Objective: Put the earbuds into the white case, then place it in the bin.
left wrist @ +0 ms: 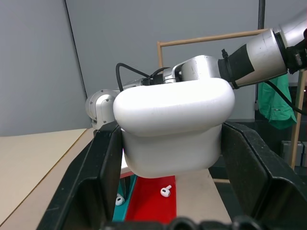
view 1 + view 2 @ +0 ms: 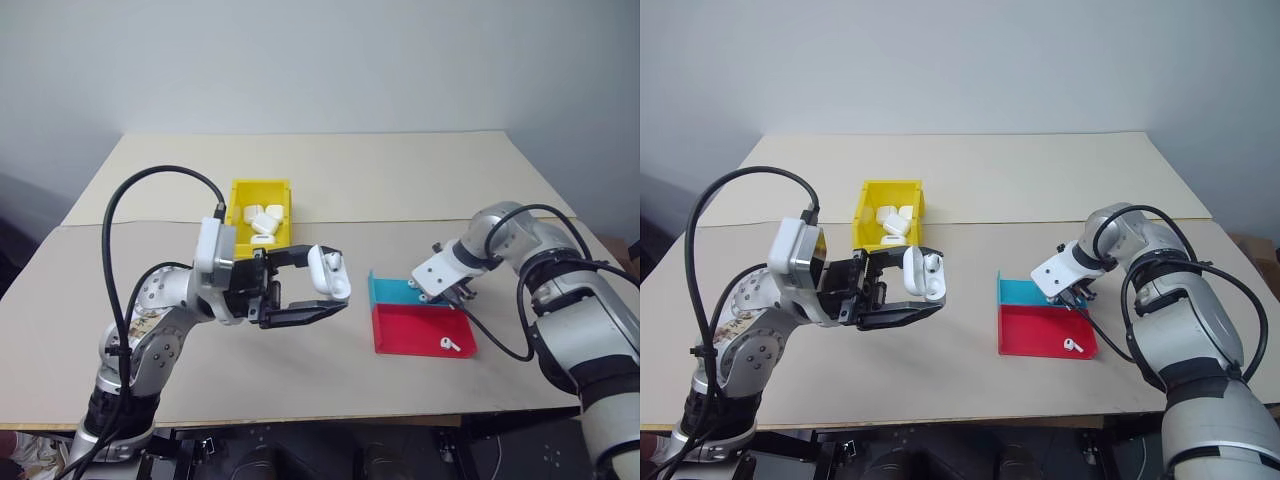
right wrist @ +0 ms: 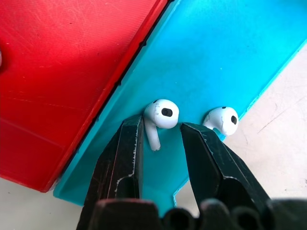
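Holding small glossy white rounded earbud case [image 2: 329, 272] between black fingers, left gripper [image 2: 322, 285] sits raised above beige table [image 2: 300, 340], lid flipped open, case clamped on both sides. Right gripper [image 3: 160, 132] points steeply down into shallow teal tray [image 3: 216, 62], fingers slightly apart, straddling stem of tiny white earbud [image 3: 160, 117]; firm pinch not clear. Second earbud [image 3: 222, 120] lies just beside, near tray edge. Third earbud [image 2: 449, 344] rests in adjoining shallow red tray [image 2: 415, 330]. Bright yellow plastic bin [image 2: 259, 213] stands farther back, holding several white cases [image 2: 263, 222].
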